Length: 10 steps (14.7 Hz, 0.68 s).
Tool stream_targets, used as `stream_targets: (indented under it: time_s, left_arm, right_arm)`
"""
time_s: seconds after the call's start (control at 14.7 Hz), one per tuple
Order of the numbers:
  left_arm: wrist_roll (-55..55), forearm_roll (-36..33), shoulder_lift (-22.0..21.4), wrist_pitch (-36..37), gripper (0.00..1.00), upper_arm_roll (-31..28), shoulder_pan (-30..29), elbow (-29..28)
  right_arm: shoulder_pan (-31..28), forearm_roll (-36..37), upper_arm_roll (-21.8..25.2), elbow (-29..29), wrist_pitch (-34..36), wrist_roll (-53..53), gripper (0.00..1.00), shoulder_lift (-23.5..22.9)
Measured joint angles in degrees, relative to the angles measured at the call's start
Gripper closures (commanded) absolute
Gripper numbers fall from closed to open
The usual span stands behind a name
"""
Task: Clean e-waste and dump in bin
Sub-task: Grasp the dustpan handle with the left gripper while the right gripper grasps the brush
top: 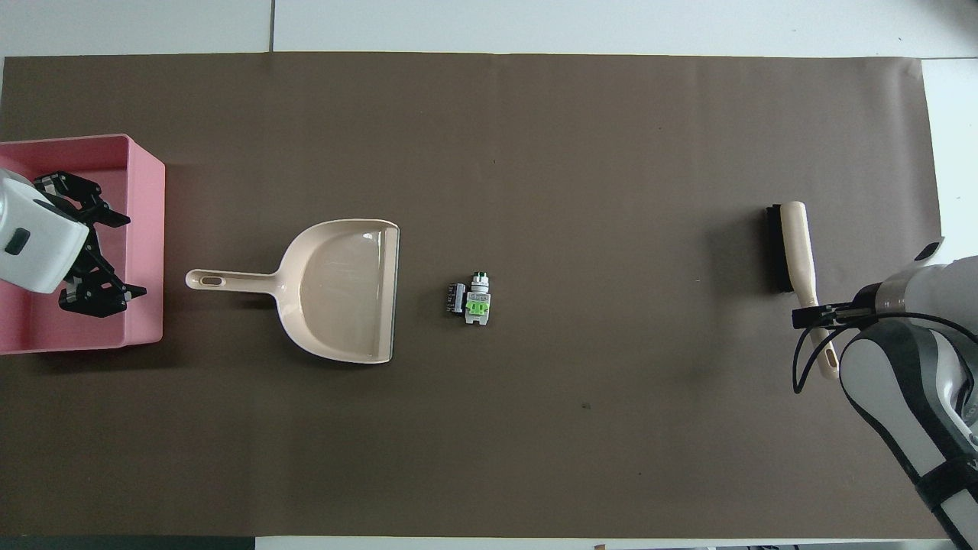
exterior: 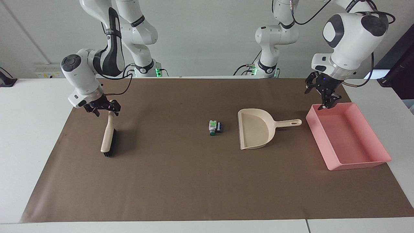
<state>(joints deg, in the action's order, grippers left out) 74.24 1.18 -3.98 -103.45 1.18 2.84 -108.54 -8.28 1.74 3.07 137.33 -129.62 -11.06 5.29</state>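
A brown mat (exterior: pixel 194 181) is covering the white table, with the e-waste (exterior: pixel 215 127) lying mid-mat beside the dustpan (exterior: pixel 255 129). The left gripper (exterior: pixel 321 94) is hanging open over the bin (exterior: pixel 362 163). The right gripper (exterior: pixel 102 108) is hovering open above the brush (exterior: pixel 107 137) handle.

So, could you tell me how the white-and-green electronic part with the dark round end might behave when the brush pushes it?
The white-and-green electronic part looks tiny beside the beige plastic dustpan, so it is probably light and may skitter. Its round end might make it roll or pivot. Lying on the flat brown paper mat, it should probably slide easily.
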Motion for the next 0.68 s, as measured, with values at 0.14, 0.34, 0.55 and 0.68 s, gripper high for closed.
stream_targets:
  time_s: [0.14, 0.34, 0.55, 0.68]
  left_arm:
    - [1.09, -0.33, -0.30, -4.39, 0.02, 0.06, 0.90, -4.26]
    - [1.20, -2.04, -0.24, -11.00, 0.02, 0.13, 1.66, -10.55]
    - [1.24, -2.33, 0.37, -15.28, 0.02, 0.15, 2.48, -13.76]
    - [0.44, -3.86, 1.01, -19.03, 0.02, 0.16, 3.67, -15.54]
  right_arm:
    - [0.00, -0.05, -0.07, 0.13, 0.00, 0.00, 0.05, -0.14]
    - [0.00, -0.07, -0.19, 0.32, 0.00, 0.00, 0.16, -0.13]
    - [0.05, -0.08, -0.21, 0.86, 0.00, 0.00, 0.32, -0.14]
    - [0.14, -0.08, -0.22, 0.97, 0.00, 0.00, 0.35, -0.14]
